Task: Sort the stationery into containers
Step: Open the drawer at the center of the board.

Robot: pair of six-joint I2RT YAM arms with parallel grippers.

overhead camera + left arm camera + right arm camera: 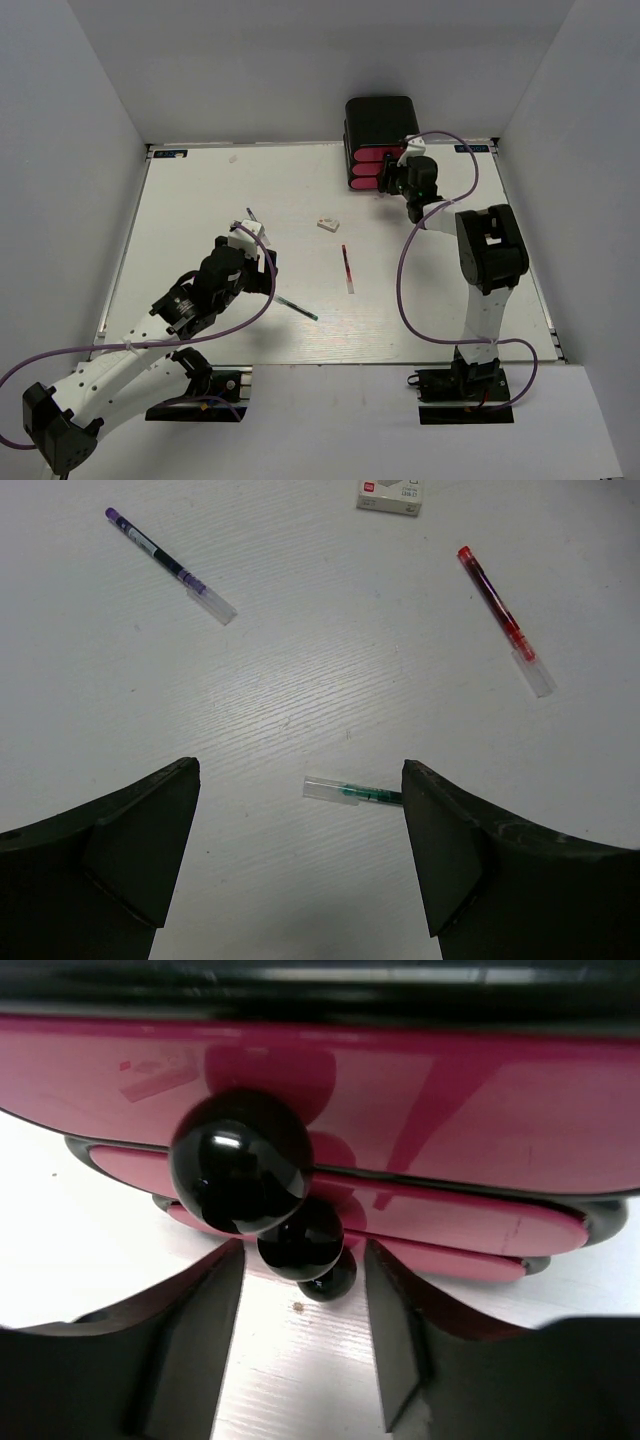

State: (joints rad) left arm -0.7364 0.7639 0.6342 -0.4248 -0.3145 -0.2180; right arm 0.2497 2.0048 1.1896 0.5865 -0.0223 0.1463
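The left arm reached forward, low over the table [190, 200]. The left gripper [300, 768] was spread wide above the dark teal pen [355, 794], whose clear end lay below the jaws. The right arm stretched to the far edge, with the right gripper [303, 1252] parted around the black knobs [240, 1160] of the pink-red drawers [450, 1090]. The thin red pen [346, 268] and white block [327, 224] lay between the arms.

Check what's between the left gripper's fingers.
Left wrist view: dark teal pen, clear cap showing, on the table below the open, empty left gripper.
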